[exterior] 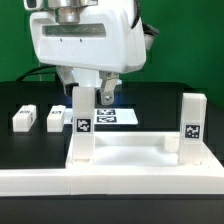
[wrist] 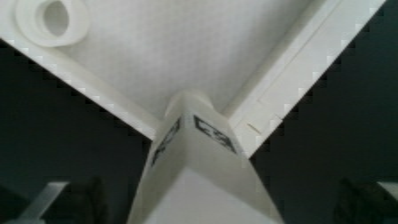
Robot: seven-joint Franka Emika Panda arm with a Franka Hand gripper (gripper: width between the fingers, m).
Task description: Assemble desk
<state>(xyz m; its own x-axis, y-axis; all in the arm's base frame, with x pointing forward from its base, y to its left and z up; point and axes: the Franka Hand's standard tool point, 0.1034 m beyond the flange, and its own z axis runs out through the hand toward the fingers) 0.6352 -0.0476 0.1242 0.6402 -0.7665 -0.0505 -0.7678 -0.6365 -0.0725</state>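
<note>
desk top [exterior: 130, 150] [wrist: 196, 50]: white plastic, wide flat rect. w/ raised rim; lies flat on black tabletop [exterior: 20, 150] near the edge closest to the exterior cam, just behind long white rail [exterior: 100, 183]
socket [wrist: 54, 20]: round hole at one corner of desk top, seen in both views
leg A [exterior: 82, 125] [wrist: 199, 150]: short square white post w/ b&w tag on its face; stands upright at desk top's corner toward exterior view's left
leg B [exterior: 192, 125]: same kind, tag faces cam; upright at desk top's corner toward exterior view's right
outer loose leg [exterior: 24, 118]: lies on tabletop toward its edge at exterior view's left, well apart from desk top
inner loose leg [exterior: 55, 118]: lies just beside outer loose leg, btw. it and leg A
pincer [exterior: 88, 93]: released, jaws spread wide; straddles top of leg A, grasps nothing
fingers [exterior: 106, 92]: one each side of leg A; wrist view shows leg centred w/ dark gap both sides, no contact seen
marker board [exterior: 118, 116]: flat on tabletop behind desk top, partly hidden by leg A
</note>
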